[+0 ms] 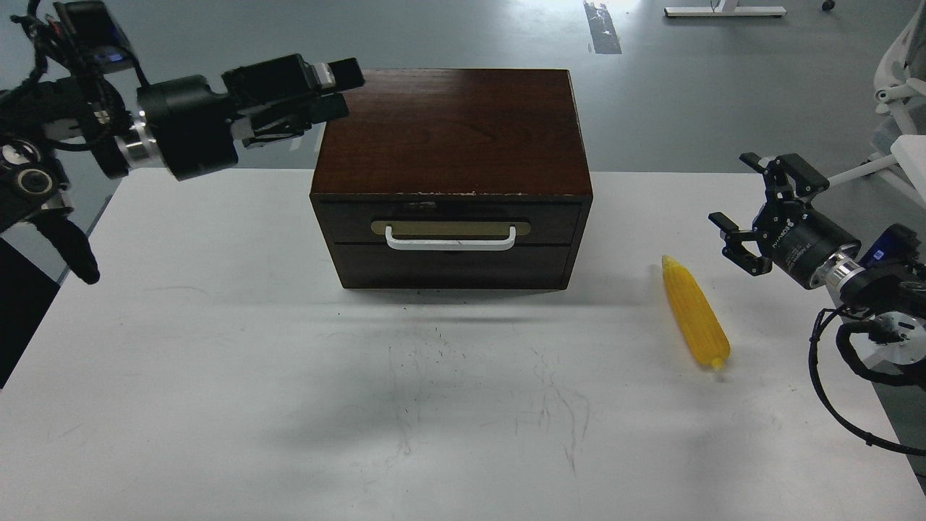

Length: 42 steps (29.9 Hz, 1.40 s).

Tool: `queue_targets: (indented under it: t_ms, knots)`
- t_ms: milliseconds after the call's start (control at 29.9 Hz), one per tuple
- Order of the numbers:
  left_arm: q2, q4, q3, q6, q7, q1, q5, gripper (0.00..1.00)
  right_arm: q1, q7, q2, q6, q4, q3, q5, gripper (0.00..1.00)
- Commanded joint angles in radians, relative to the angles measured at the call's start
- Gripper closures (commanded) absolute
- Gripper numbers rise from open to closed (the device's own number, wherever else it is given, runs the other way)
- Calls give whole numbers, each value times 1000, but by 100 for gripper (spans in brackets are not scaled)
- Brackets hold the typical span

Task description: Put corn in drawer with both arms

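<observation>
The corn (696, 318) lies on the white table (217, 347), right of the dark brown cabinet (452, 130), tapered end toward the cabinet. The drawer (450, 221) is closed, its white bar handle (450, 239) on a beige plate facing me. My left gripper (338, 90) is raised at the cabinet's top left corner, pointing right, its fingers apart and empty. My right gripper (739, 194) is open and empty, hovering just right of the corn and a little farther back.
A white chair (901, 94) stands off the table's right side. The table's far edge runs behind the cabinet. The right arm's black cable (832, 405) hangs over the right edge. Grey floor lies beyond.
</observation>
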State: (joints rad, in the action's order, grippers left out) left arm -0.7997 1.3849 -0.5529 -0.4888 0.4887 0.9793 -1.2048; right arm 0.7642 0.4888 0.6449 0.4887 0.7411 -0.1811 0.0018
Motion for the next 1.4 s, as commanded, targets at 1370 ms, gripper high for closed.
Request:
queue_targets:
  t_ms: [1370]
  knots:
    - [376,-118,446,0,0,277,-977,1,-2,0,19,0,1,-9,0,0]
